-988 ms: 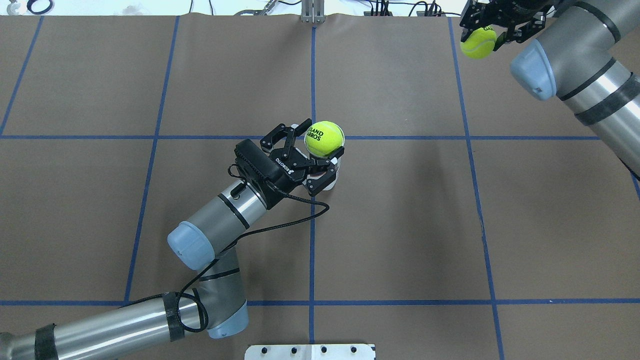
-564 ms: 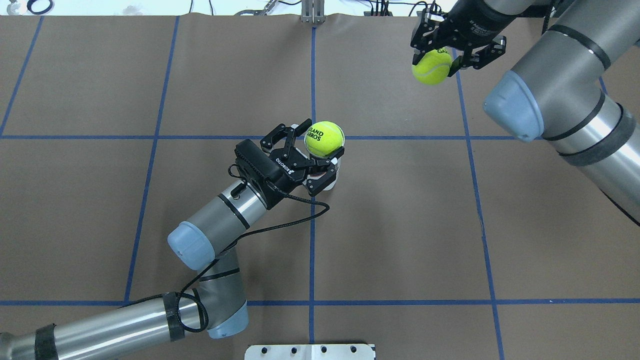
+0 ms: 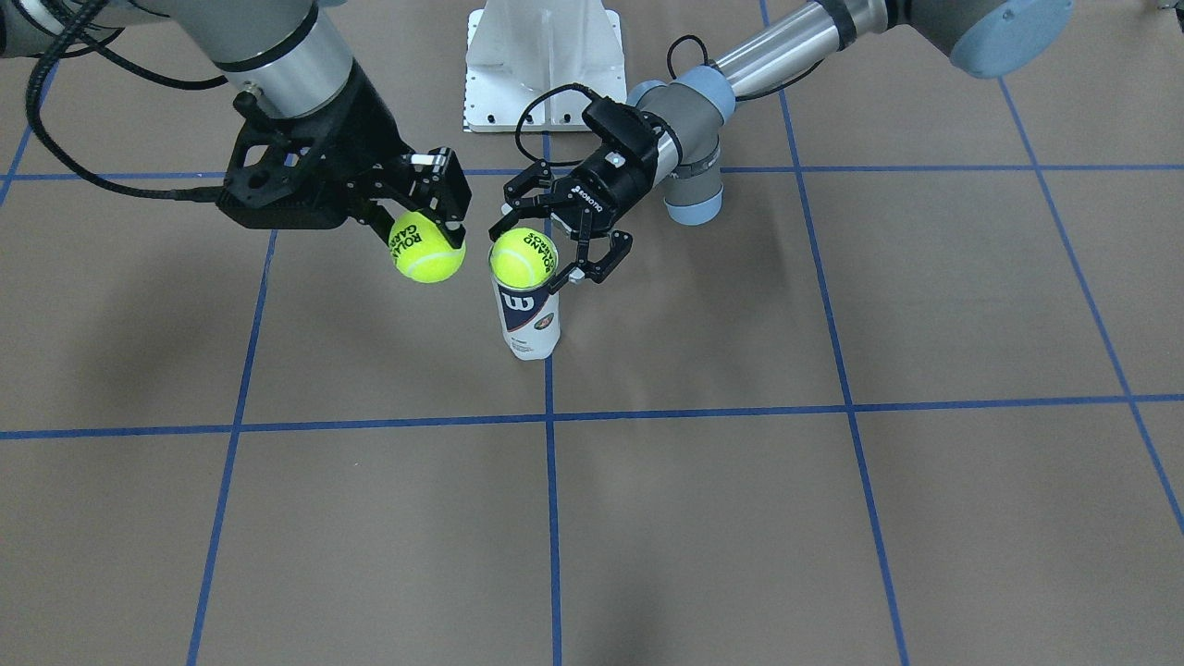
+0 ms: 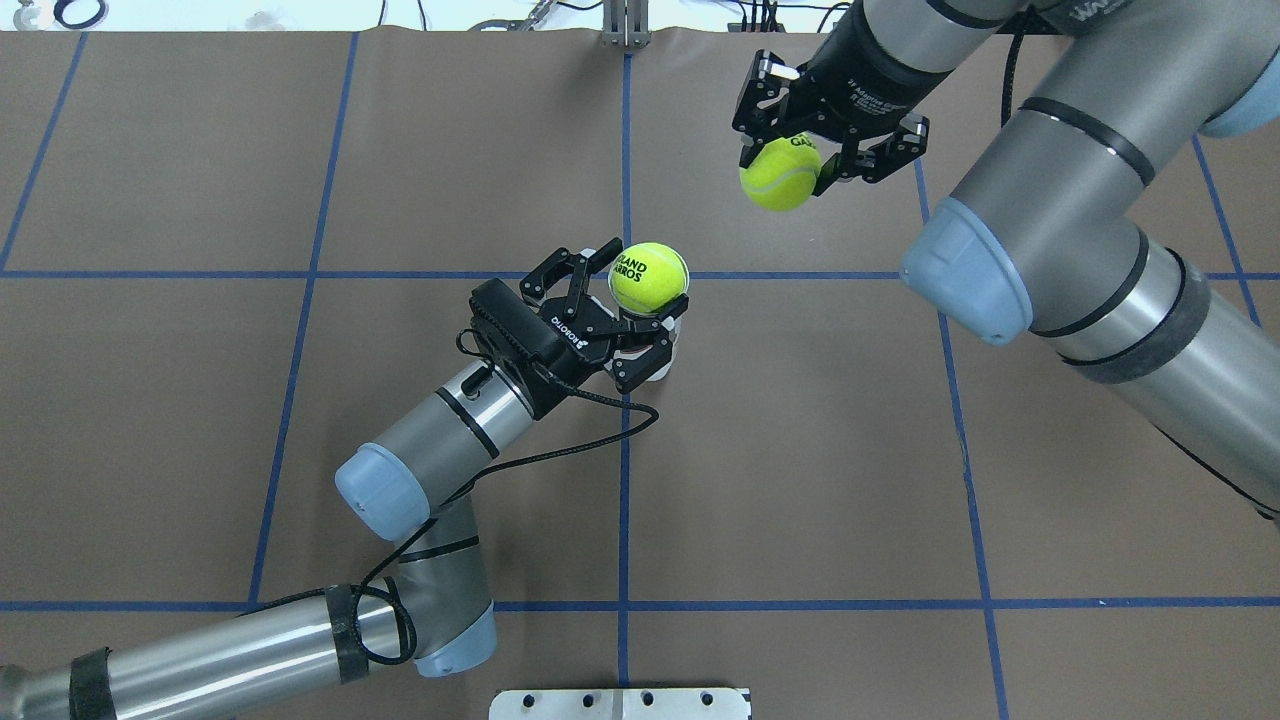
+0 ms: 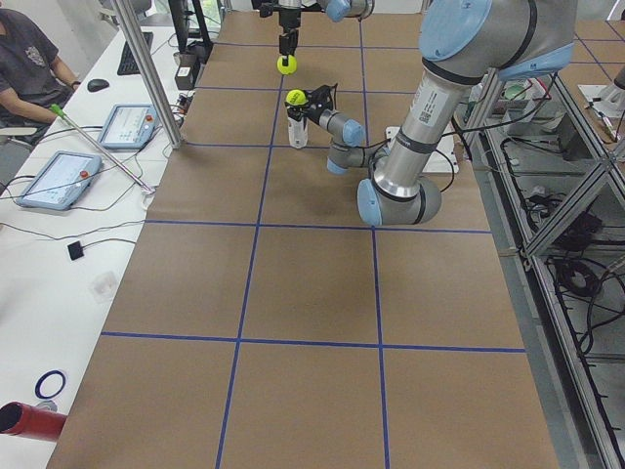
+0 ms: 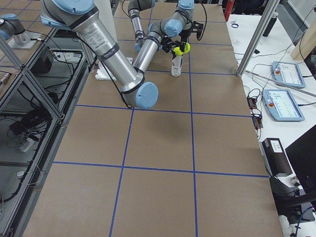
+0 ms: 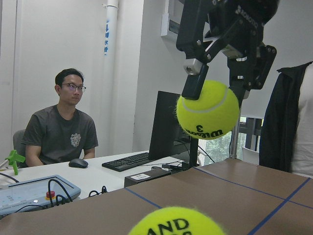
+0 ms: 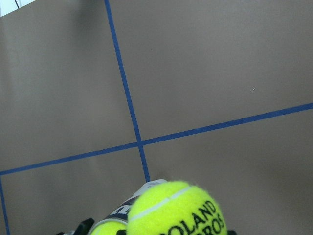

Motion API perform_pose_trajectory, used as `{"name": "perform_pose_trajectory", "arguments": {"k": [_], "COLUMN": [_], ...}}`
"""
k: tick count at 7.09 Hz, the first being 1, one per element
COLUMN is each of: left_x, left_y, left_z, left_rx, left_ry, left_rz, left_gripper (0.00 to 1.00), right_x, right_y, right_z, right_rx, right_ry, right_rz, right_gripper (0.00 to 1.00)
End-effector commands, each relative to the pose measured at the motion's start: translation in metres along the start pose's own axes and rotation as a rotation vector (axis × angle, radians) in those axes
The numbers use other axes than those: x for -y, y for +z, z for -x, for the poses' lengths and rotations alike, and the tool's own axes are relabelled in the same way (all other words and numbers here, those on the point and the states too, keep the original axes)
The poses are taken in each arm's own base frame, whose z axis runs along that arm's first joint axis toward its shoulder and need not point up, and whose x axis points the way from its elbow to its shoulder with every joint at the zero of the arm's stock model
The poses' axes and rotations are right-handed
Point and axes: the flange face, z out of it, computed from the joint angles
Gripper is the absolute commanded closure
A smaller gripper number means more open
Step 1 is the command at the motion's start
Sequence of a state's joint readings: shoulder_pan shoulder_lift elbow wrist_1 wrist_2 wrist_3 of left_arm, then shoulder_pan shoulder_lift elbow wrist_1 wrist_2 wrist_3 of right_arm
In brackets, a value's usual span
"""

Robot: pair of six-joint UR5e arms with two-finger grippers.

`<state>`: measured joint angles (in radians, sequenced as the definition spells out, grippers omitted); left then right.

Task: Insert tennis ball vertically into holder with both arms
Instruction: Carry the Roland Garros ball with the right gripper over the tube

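The holder [image 3: 529, 319] is a clear can with a navy and white label, standing upright at the table's middle. One tennis ball [image 3: 524, 259] sits on its open top, also in the overhead view [image 4: 649, 277]. My left gripper [image 4: 632, 310] is open, with one finger on each side of the can just below the rim. My right gripper [image 4: 787, 160] is shut on a second tennis ball [image 4: 780, 174]. It holds that ball in the air, beyond and to the right of the holder. In the front view this ball [image 3: 426, 246] hangs close beside the holder's top.
The white pedestal base [image 3: 541, 65] stands at the robot's side of the table [image 4: 800, 450], which is brown with blue tape lines. An operator [image 5: 29, 59] sits at a side desk with tablets [image 5: 54, 179]. The big right arm [image 4: 1080, 250] reaches over the table's right half.
My right gripper has carried its ball leftward from the far right corner towards the holder. The left arm, the holder and the ball on it have not moved.
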<state>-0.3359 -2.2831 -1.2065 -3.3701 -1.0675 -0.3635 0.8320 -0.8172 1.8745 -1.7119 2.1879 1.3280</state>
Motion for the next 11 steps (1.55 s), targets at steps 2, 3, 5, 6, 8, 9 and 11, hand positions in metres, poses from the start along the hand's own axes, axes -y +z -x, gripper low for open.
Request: {"name": "perform_pose_trajectory", "arguments": {"k": [2,3,5,6,8,9,11], "left_x": [0.0,0.0,0.001,0.001,0.002,0.002,0.002], "left_y": [0.0,0.0,0.0,0.0,-0.001,-0.001,-0.001], "left_z": [0.0,0.0,0.0,0.0,0.0,-0.001,-0.001], "left_rx": [0.0,0.001,-0.001,-0.001,-0.002,-0.003,-0.003], "left_ry": [-0.002,-0.001,-0.003,-0.003,-0.006,-0.008,-0.01], "left_rz": [0.0,-0.002,-0.003,-0.003,-0.005,-0.006,-0.006], "left_gripper": [0.06,0.06,0.06,0.06,0.05,0.05,0.04], "right_x": [-0.032,-0.036,-0.042,-0.043,-0.041,-0.041,-0.039], "right_y": [0.02,0.025,0.035,0.036,0.042,0.043,0.048], "right_z": [0.032,0.037,0.043,0.042,0.042,0.042,0.042], "right_rx": [-0.001,-0.005,-0.015,-0.017,-0.027,-0.029,-0.038], "right_ry": [-0.024,-0.03,-0.039,-0.039,-0.037,-0.036,-0.031], "right_rz": [-0.006,-0.013,-0.013,-0.012,-0.01,-0.01,-0.007], "right_gripper": [1.0,1.0,1.0,1.0,1.0,1.0,1.0]}}
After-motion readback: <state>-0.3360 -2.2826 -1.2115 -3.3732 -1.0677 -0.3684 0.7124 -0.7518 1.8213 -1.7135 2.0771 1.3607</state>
